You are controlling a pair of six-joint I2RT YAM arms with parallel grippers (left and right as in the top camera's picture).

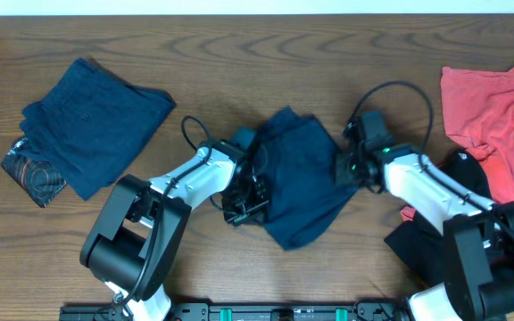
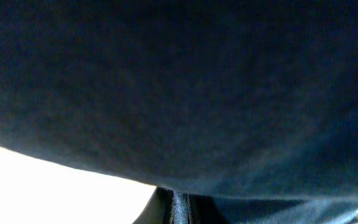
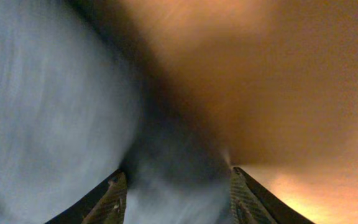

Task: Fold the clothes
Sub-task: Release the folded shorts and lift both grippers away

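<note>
garment (image 1: 302,183) between folded pile (image 1: 92,120) and heap (image 1: 498,125)

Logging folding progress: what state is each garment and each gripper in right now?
middle navy garment: crumpled, unfolded.
left navy garment: folded flat.
coral-red T-shirt: bunched, unfolded.
black garment: heaped, unfolded.
left gripper: against cloth, jaws hidden.
right gripper: open, navy cloth in its gap.

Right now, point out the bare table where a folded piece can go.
Widest free patch: the far strip of table between the folded navy stack and the red T-shirt. Also the near-left corner below that stack. Crowded: the centre around the navy garment, and the right side with the black garment.
</note>
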